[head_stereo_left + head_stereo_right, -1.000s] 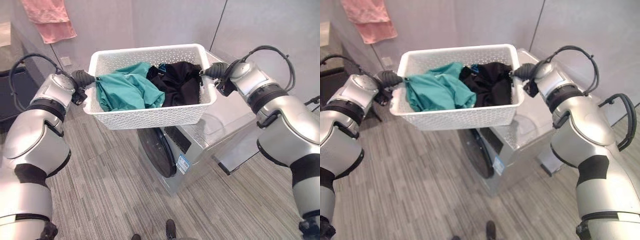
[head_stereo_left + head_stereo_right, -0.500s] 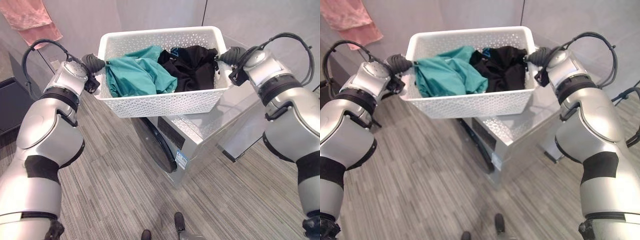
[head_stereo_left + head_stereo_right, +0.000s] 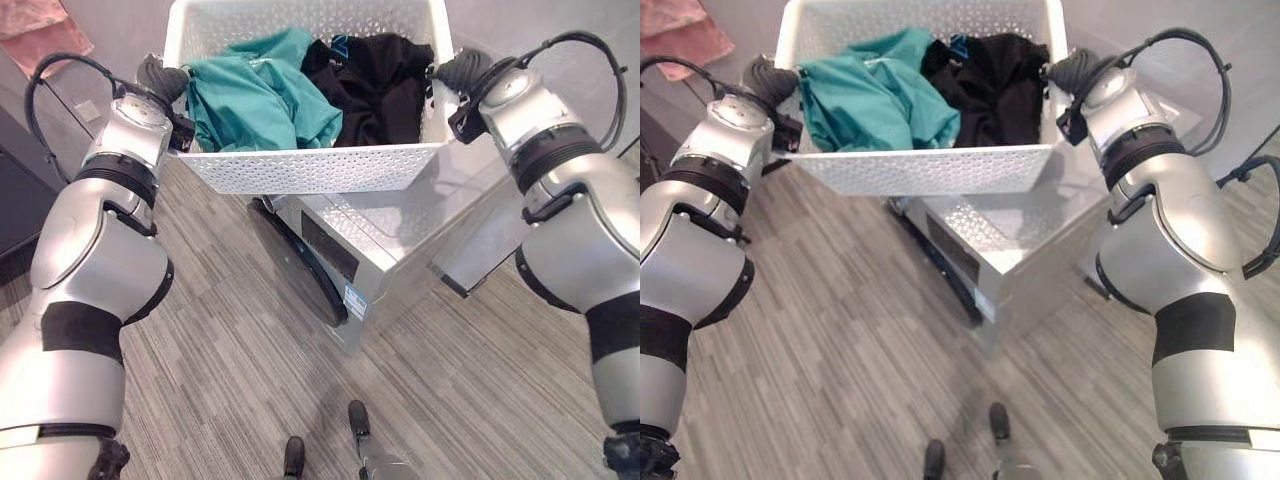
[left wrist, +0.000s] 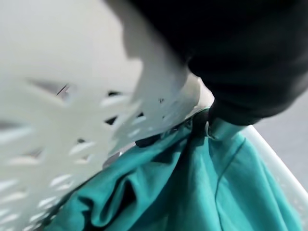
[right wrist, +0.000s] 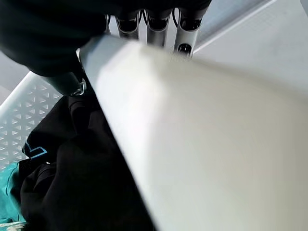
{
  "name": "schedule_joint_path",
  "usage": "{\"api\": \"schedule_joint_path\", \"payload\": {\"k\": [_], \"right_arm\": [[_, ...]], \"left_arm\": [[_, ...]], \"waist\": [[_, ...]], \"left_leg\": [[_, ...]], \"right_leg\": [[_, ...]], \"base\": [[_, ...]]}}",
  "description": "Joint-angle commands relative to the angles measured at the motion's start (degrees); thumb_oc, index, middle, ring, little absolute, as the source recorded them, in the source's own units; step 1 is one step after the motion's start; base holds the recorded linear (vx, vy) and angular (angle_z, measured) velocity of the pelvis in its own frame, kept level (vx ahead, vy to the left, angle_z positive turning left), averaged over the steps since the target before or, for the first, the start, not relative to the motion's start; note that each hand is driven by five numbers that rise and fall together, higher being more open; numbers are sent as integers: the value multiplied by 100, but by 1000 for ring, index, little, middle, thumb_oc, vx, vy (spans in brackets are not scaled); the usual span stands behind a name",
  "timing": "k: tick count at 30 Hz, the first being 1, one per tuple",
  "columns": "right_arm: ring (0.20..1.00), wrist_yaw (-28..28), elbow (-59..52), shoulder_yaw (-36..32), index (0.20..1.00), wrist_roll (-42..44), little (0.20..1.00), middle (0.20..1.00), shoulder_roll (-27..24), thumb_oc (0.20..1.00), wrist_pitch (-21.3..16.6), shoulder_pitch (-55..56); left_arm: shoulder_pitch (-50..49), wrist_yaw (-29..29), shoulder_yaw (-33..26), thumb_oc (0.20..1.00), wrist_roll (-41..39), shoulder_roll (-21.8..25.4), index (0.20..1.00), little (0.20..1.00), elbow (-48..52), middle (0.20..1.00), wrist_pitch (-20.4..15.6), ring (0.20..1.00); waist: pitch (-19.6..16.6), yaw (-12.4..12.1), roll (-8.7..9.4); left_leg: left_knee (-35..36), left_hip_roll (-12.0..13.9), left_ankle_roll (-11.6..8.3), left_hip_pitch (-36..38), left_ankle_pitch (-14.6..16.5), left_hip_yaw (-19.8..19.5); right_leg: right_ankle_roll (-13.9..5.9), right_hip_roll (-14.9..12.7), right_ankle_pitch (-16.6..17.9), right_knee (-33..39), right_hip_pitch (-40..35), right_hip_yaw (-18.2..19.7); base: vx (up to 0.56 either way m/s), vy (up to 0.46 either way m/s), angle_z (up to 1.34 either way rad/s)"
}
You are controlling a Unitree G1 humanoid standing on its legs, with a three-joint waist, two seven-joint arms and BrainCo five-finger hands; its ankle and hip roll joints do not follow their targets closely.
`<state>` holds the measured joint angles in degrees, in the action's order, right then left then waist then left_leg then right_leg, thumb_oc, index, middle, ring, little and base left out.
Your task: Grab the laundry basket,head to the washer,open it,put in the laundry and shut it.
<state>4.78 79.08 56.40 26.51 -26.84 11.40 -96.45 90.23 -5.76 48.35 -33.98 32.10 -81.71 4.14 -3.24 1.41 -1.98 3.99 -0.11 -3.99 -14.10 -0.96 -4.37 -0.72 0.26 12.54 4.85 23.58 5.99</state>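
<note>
Floor: grey striped planks (image 3: 230, 390) run under everything, with a grey wall behind and a pink cloth (image 3: 40, 30) hanging at 10 o'clock.
Left eye view: the white laundry basket (image 3: 310, 165) is held up over the washer (image 3: 400, 250), closer to the top edge than half a second ago, though the whole picture has shifted with it, so the camera has moved.
Basket contents: a teal garment (image 3: 255, 100) lies toward 9 o'clock and a black garment (image 3: 375, 85) toward 3 o'clock, as before.
Washer: its round dark door (image 3: 300, 265) faces 7 o'clock and stands open.
Right eye view: the left hand (image 3: 765, 75) meets the basket's 9 o'clock end and the right hand (image 3: 1070, 70) its 3 o'clock end.
Left wrist view: the left hand's fingers are hidden behind the rim, but its thumb shows inside, clamping it.
Right wrist view: the right hand's fingers (image 5: 156, 21) curl round the rim, thumb inside, clamping it.
</note>
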Motion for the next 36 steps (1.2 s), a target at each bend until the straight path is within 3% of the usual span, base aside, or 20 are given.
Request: {"api": "schedule_joint_path", "payload": {"k": [1, 8, 9, 10, 11, 12, 13, 18, 25, 28, 32, 36], "right_arm": [[200, -215, 539, 68, 200, 246, 200, 200, 1060, 200, -561, -968], [200, -183, 569, 197, 200, 64, 200, 200, 1213, 200, -590, -959], [231, -175, 568, 204, 231, 46, 231, 231, 1216, 231, -594, -959], [470, -176, 576, 224, 470, 14, 470, 470, 1227, 470, -596, -977], [1000, -196, 592, 256, 1000, -45, 1000, 1000, 1246, 1000, -595, -996], [1000, -186, 610, 288, 1000, -108, 1000, 1000, 1252, 1000, -593, -1017], [1000, -202, 618, 291, 1000, -122, 1000, 1000, 1260, 1000, -596, -1007], [1000, -282, 619, 305, 1000, -197, 1000, 1000, 1351, 1000, -634, -1035], [1000, -460, 726, 242, 1000, -250, 1000, 1000, 1376, 1000, -621, -996], [1000, -449, 680, 250, 1000, -204, 1000, 1000, 1399, 1000, -658, -978], [1000, -549, 673, 284, 1000, -203, 1000, 1000, 1401, 1000, -739, -985], [1000, -666, 715, 272, 1000, -159, 1000, 1000, 1318, 1000, -704, -1037]], "left_arm": [[1474, 25, 55, 200, -274, -609, 200, 200, 38, 200, -801, 200], [1569, 7, 64, 200, -268, -527, 200, 200, -119, 200, -794, 200], [1574, 14, 50, 200, -270, -519, 200, 200, -122, 200, -792, 200], [1587, 18, 56, 231, -270, -521, 231, 231, -119, 231, -793, 231], [1589, 0, 46, 379, -275, -531, 379, 379, -122, 379, -796, 379], [1601, -35, 19, 645, -250, -552, 645, 645, -127, 645, -807, 645], [1579, -58, 0, 1000, -228, -564, 1000, 1000, -112, 1000, -811, 1000], [1596, -137, 19, 1000, -76, -583, 1000, 1000, -133, 1000, -822, 1000], [1558, -40, 219, 1000, 324, -513, 1000, 1000, -454, 1000, -505, 1000], [1562, -42, 318, 1000, 414, -476, 1000, 1000, -397, 1000, -573, 1000], [1604, -260, 975, 1000, 1739, -482, 1000, 1000, -555, 1000, -445, 1000], [1386, -224, 732, 1000, 1476, -407, 1000, 1000, -664, 1000, -352, 1000]], "waist": [[765, 89, -168], [848, 101, -245], [846, 106, -252], [843, 115, -261], [845, 128, -278], [847, 142, -284], [840, 151, -292], [837, 159, -299], [811, 145, -375], [801, 130, -410], [805, 147, -429], [797, 108, -443]], "left_leg": [[101, -130, -30, -210, -500, -112], [101, -78, -88, -370, -512, 113], [101, -68, -97, -376, -519, 123], [101, -62, -102, -380, -522, 131], [101, -62, -105, -385, -529, 126], [101, -58, -113, -387, -530, 129], [101, -55, -116, -381, -523, 123], [101, -23, -131, -361, -499, 184], [101, 17, -166, -343, -504, 226], [101, 6, -167, -343, -493, 218], [101, 9, -183, -321, -495, 239], [101, 6, -186, -301, -492, 243]], "right_leg": [[-457, -133, -389, 15, -432, -170], [-472, -113, -316, 15, -216, -87], [-469, -107, -317, 15, -210, -82], [-467, -103, -320, 15, -201, -72], [-458, -99, -314, 15, -186, -61], [-449, -103, -318, 15, -183, -63], [-446, -103, -324, 15, -190, -62], [-454, -81, -339, 15, -204, -71], [-471, -107, -352, 15, -233, -160], [-481, -115, -362, 15, -245, -203], [-489, -131, -350, 15, -278, -249], [-496, -150, -355, 15, -309, -307]], "base": [[-40, 12, -6], [12, 5, -17], [35, -16, -11], [35, -11, -7], [0, 0, 0], [0, 0, 0], [0, 0, 0], [0, 0, 0], [10, -17, -3], [0, 0, 0], [0, 0, 0], [0, 0, 0]]}}
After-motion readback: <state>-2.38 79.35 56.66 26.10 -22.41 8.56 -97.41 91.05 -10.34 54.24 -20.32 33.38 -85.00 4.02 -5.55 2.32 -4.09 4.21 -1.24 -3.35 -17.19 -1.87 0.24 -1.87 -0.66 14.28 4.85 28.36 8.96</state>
